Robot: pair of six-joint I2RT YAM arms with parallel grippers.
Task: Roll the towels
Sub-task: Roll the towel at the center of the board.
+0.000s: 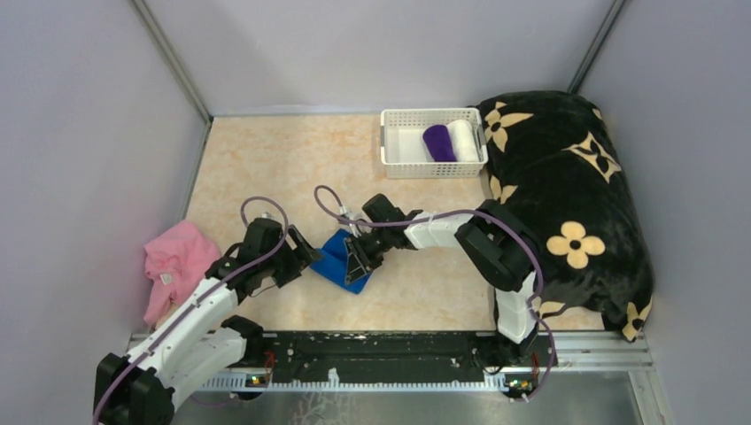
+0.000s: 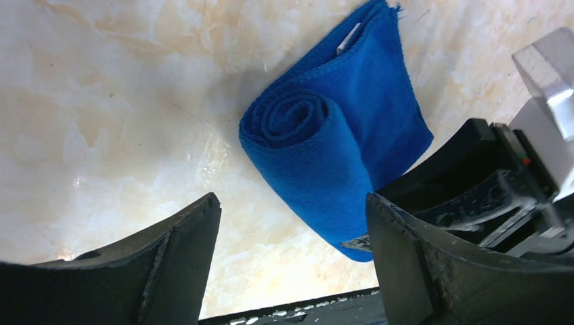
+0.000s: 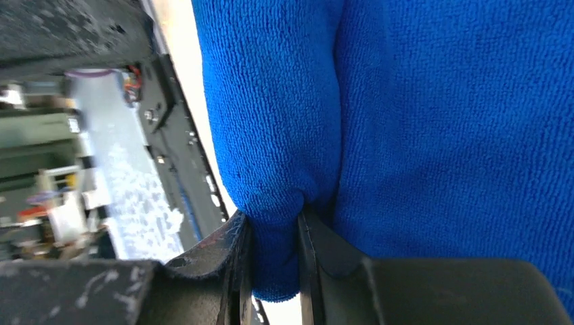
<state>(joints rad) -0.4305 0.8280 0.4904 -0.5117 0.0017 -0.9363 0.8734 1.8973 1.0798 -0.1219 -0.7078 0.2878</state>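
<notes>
Two arms reach inward: right pincer [image 3: 274, 237] pinching blue towel [image 2: 332, 149]; left pincer [image 2: 291, 257] spread beside it.

The left gripper [image 2: 291, 257] hangs low with jaws spread wide; the right gripper [image 3: 274, 264] (arm bent leftward) is pinched nearly closed.

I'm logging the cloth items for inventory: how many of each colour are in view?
Blue towel: 1
Purple towel: 1
White towel: 1
Pink cloth: 1
Black flowered blanket: 1
Total: 5
</notes>
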